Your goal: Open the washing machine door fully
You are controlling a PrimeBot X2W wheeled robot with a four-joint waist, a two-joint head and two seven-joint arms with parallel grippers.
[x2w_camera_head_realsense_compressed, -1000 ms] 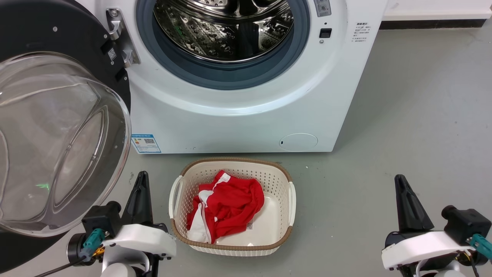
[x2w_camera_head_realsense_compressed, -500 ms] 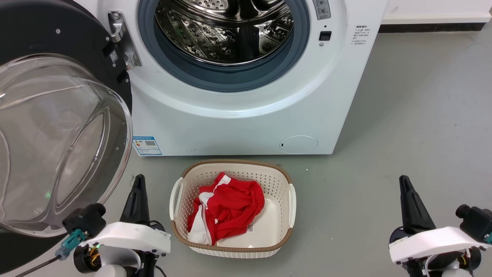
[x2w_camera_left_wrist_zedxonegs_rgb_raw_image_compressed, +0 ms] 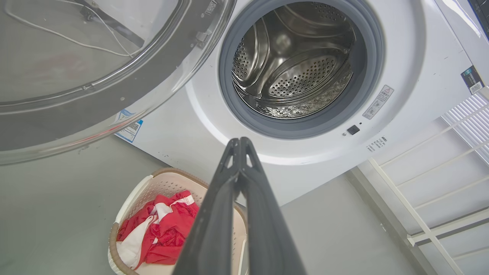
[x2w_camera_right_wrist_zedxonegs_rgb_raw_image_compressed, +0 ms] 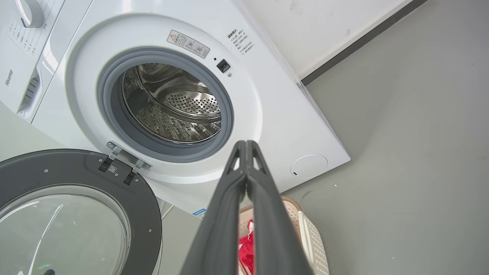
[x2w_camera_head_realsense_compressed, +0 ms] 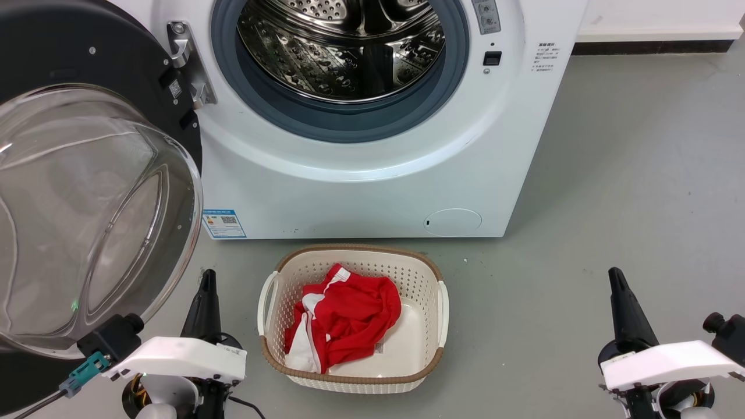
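- The washing machine (x2w_camera_head_realsense_compressed: 361, 186) is seen standing on a grey floor (x2w_camera_head_realsense_compressed: 628, 174). Its perforated steel drum (x2w_camera_head_realsense_compressed: 349, 52) is exposed inside the grey rubber gasket (x2w_camera_head_realsense_compressed: 343, 125).
- The washing machine door (x2w_camera_head_realsense_compressed: 87, 64) is found swung wide open to the left of the opening. It is carried by the metal hinge (x2w_camera_head_realsense_compressed: 189, 64) at the left edge of the front panel.
- In the head view, the door's inner face and its bulging glass bowl (x2w_camera_head_realsense_compressed: 87, 221) are turned toward the camera.
- The left gripper (x2w_camera_head_realsense_compressed: 207, 288) is placed low at the left, near the lower rim of the glass bowl. Its jaws are pressed together with nothing between them, as is shown in the left wrist view.
- The right gripper (x2w_camera_head_realsense_compressed: 618, 288) is held low at the right over bare floor, well apart from the machine. Its jaws are likewise closed and empty.
- A cream perforated basket (x2w_camera_head_realsense_compressed: 349, 251) with a brown rim is set on the floor just in front of the machine, between the two grippers. A red and white garment (x2w_camera_head_realsense_compressed: 349, 317) is heaped inside it.
- A blue label sticker (x2w_camera_head_realsense_compressed: 223, 221) is fixed low on the left of the machine's front, and a small round flap (x2w_camera_head_realsense_compressed: 453, 222) is set low on the right.
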